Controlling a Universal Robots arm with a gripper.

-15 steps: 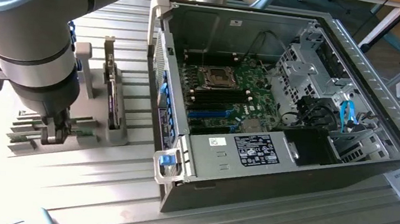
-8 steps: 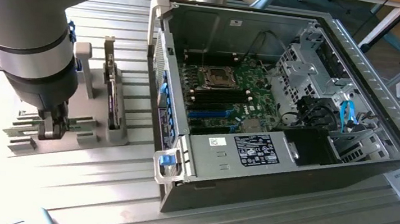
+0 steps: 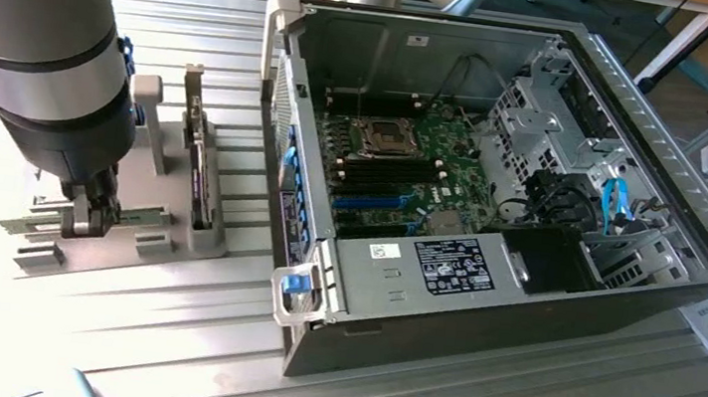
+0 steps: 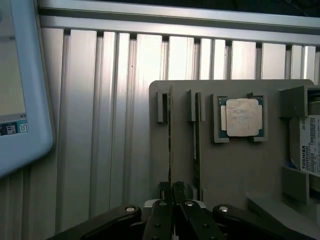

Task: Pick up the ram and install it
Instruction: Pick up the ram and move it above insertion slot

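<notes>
The ram (image 4: 170, 140) is a thin green stick seen edge-on, held in my gripper above its slot in the grey parts holder (image 4: 235, 170). A second similar stick (image 4: 196, 135) stands in the neighbouring slot. My gripper (image 4: 173, 186) is at the middle of the first stick, its dark fingers (image 4: 161, 212) pinched together on the stick's edge. The stick is lifted out of its slot. In the exterior view the gripper (image 3: 92, 217) reaches down over the holder (image 3: 123, 232) at the exterior view's left, beside the open computer case (image 3: 490, 184). The motherboard (image 3: 411, 170) with its black memory slots lies inside the case.
On the holder sit a square silver processor chip (image 4: 242, 117) and a hard drive (image 4: 310, 150). A taller card (image 3: 196, 181) stands upright in the holder. A white-and-blue device (image 4: 20, 85) lies on the ribbed metal table (image 4: 100, 125). The case wall (image 3: 287, 141) rises close to the holder.
</notes>
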